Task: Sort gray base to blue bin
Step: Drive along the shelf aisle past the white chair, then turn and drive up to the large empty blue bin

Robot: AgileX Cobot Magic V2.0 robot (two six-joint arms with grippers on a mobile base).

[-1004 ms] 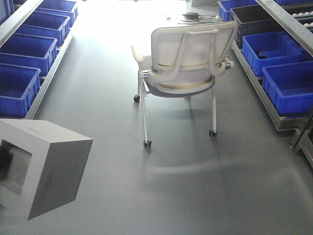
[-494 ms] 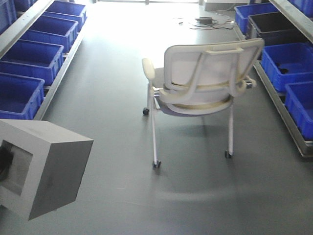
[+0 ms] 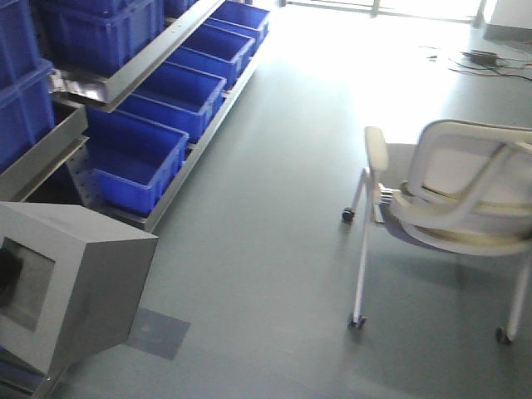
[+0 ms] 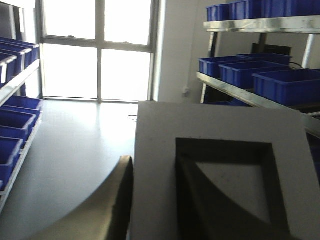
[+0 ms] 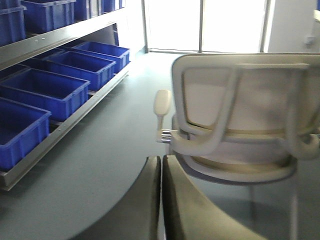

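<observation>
1. Left gripper (image 4: 150, 172): clamped on the gray base (image 3: 79, 287). One dark finger (image 4: 119, 200) lies flat against the block's outer side. The other appears to sit inside the square recess (partly lost in shadow).
2. Gray base: carried clear of the floor (image 3: 274, 249), at the lower left of the front view, with the recessed face turned back toward the arm. It is cube-like, so there is no long axis to align.
3. Right gripper (image 5: 162, 170): fingers pressed together and holding nothing. It points at the white chair (image 3: 465, 195).
4. Blue bin (image 3: 125, 189): the nearest open one sits on the lowest tier of the rack (image 3: 137, 62). It lies ahead and to the left of the base, still well away from it.
5. Judgement: delivery is not yet done. The left arm is nearer and loaded, so the body keeps turning left with that arm held still.
</observation>
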